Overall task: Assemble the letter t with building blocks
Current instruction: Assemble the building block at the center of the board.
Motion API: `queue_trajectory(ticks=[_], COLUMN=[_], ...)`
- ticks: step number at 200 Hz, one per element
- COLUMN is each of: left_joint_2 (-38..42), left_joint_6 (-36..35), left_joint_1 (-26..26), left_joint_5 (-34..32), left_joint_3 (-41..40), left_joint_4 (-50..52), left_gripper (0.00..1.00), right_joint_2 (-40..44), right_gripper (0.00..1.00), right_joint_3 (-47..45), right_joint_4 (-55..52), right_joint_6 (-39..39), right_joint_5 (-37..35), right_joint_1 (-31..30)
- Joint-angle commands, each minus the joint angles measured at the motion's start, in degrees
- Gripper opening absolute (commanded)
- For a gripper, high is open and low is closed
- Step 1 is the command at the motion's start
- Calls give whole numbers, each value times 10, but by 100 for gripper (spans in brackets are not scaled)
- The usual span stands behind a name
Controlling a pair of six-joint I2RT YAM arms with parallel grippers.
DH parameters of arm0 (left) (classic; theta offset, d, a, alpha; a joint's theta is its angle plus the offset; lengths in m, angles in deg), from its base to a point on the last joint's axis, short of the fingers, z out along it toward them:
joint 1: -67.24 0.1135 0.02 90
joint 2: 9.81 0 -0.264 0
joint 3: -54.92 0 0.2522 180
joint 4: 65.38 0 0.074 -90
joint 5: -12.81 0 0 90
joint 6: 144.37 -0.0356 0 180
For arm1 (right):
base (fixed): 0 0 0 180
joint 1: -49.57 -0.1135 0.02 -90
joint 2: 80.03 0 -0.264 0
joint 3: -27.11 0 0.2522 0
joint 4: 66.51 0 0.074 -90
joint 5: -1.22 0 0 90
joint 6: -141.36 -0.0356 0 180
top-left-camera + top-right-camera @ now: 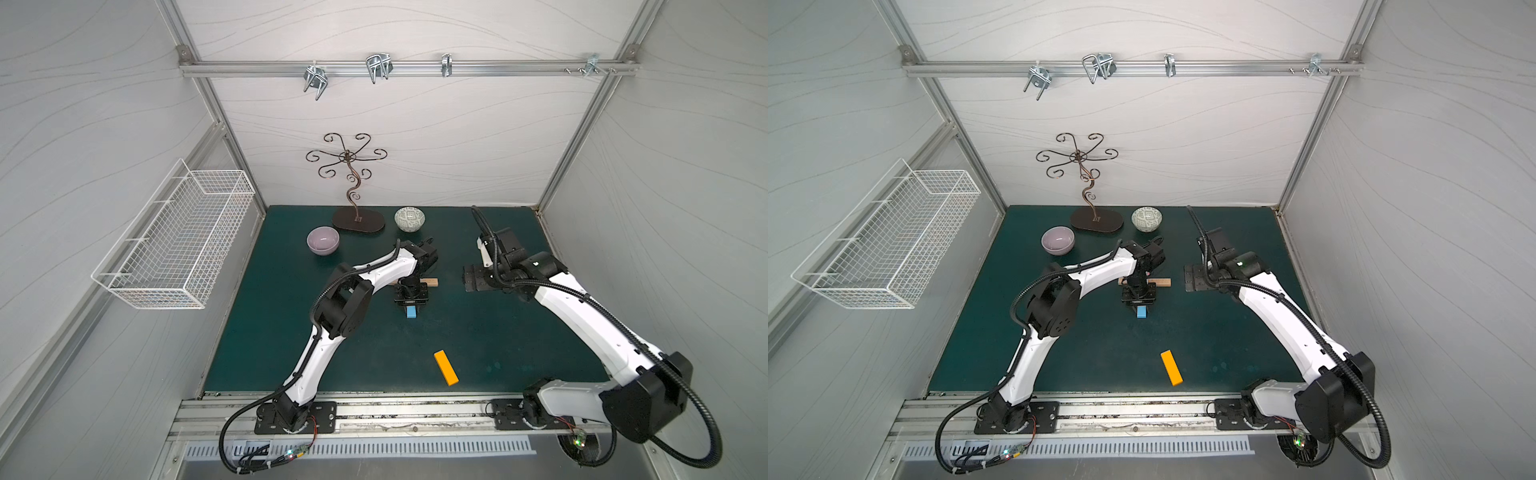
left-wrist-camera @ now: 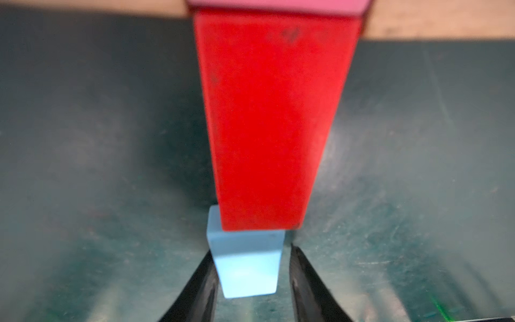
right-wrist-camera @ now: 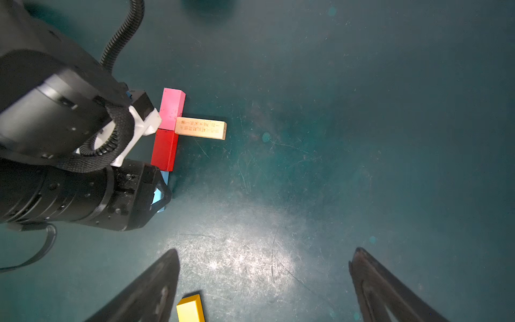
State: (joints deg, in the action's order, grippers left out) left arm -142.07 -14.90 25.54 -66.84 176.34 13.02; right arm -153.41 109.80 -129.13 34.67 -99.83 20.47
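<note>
as the light blue block (image 2: 246, 267) lies at the near end of the red block (image 2: 273, 120), left fingers (image 2: 200, 287) narrowly astride it, not pinching, we judge the stem laid. next, our wide, empty right fingers (image 3: 156, 287) should fetch the orange block (image 1: 446, 367), nearer on the desk (image 1: 498, 353).

Loose bar (image 1: 446, 368) before the stem (image 3: 164, 149), slightly right
</note>
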Motion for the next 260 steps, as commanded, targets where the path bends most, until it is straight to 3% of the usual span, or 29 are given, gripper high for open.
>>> queue_trajectory(ticks=[1, 67, 149, 179, 216, 260], left_joint_2=[-22, -25, -26, -27, -26, -27], left_joint_6=[2, 4, 2, 2, 6, 7], left_joint_1=[-1, -2, -3, -3, -3, -3], left_joint_5=[-4, -2, -2, 0, 5, 2], left_joint_3=[17, 19, 20, 20, 17, 18], left_joint_4=[7, 6, 6, 4, 0, 1], left_gripper=[40, 40, 49, 38, 36, 44], right_joint_2=[2, -1, 1, 1, 1, 3], right_gripper=[97, 97, 97, 97, 97, 97], right_joint_3=[-2, 1, -1, 0, 1, 1], right_joint_4=[2, 1, 3, 2, 0, 0], right_joint_6=[1, 2, 2, 1, 2, 3], right_joint_5=[4, 5, 5, 5, 6, 5], right_joint_1=[4, 4, 4, 4, 3, 4])
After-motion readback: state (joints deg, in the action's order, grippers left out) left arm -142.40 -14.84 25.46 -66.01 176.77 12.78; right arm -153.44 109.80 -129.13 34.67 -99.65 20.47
